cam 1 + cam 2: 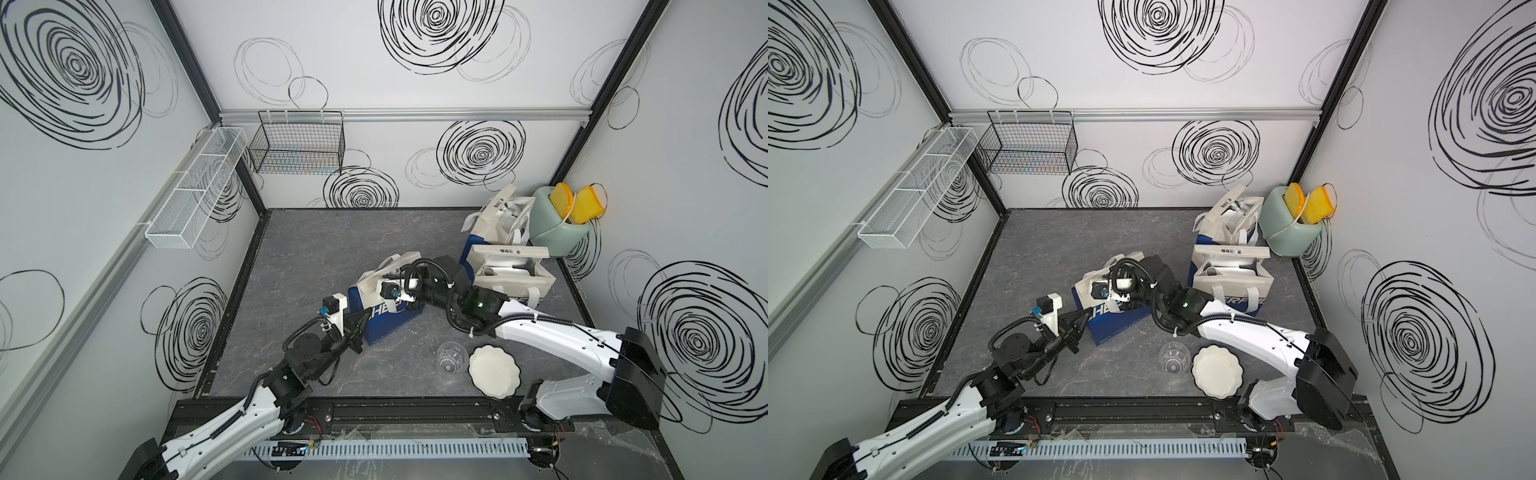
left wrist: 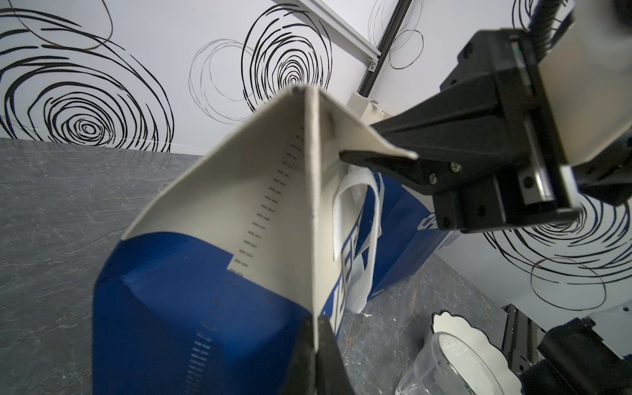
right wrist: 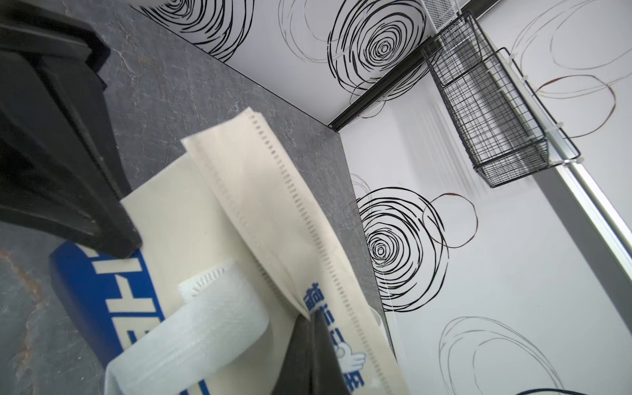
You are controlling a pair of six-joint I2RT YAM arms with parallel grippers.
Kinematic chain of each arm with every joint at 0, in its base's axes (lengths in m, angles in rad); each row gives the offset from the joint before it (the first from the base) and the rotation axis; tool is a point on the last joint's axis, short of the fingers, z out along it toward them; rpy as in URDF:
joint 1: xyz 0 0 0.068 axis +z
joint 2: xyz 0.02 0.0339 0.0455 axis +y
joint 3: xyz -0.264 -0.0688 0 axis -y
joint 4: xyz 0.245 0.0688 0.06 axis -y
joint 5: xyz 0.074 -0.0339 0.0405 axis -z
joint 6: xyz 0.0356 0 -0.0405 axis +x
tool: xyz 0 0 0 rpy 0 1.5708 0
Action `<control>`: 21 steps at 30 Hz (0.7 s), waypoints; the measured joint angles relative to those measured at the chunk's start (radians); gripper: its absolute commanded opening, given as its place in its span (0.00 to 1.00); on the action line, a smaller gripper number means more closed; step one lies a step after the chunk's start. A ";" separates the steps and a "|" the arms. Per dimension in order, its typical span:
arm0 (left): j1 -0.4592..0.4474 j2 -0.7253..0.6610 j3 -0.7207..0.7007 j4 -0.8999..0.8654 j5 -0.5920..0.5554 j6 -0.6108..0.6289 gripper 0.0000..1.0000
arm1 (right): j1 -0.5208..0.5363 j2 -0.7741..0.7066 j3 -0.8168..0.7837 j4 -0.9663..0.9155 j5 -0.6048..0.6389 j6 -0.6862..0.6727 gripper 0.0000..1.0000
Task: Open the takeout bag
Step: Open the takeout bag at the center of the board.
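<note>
Grip is set at two places on the takeout bag (image 1: 388, 328), which stands near the middle of the bench (image 1: 299, 257), well apart from the two like bags (image 1: 513, 270) at the far right. The left fingers (image 2: 304, 355) are clenched on the bag's upright side seam; in the left wrist view the cream edge rises from between them. The right fingers (image 2: 393, 167) are pinched shut on the folded-over top flap, higher up and beyond that seam, with the flap's stitched edge caught between them in the right wrist view.

The coming move seems to turn on one relation. The flap's long axis runs away from the left fingers toward the right arm. That places the right arm to peel the flap up and off, while the left anchors the body.

The bag looks like soft non-woven cloth, blue below and cream above, with dashed weld lines along its seams and a limp white handle (image 2: 359, 294). It will likely buckle rather than hinge cleanly. A clear cup (image 1: 451, 357) and a scalloped white plate (image 1: 494, 370) sit nearby, by the right arm.
</note>
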 measured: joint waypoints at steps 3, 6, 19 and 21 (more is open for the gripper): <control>0.000 0.000 0.000 0.000 0.000 0.000 0.00 | -0.018 -0.005 0.001 -0.007 -0.048 0.045 0.00; 0.000 0.000 0.000 0.001 0.000 0.000 0.00 | -0.028 -0.005 0.003 -0.009 -0.080 0.077 0.00; 0.000 -0.002 0.000 0.008 -0.003 0.000 0.00 | -0.058 -0.004 0.039 -0.046 -0.150 0.179 0.00; 0.000 -0.002 0.000 0.008 -0.003 0.000 0.00 | -0.062 -0.004 0.040 -0.047 -0.159 0.192 0.00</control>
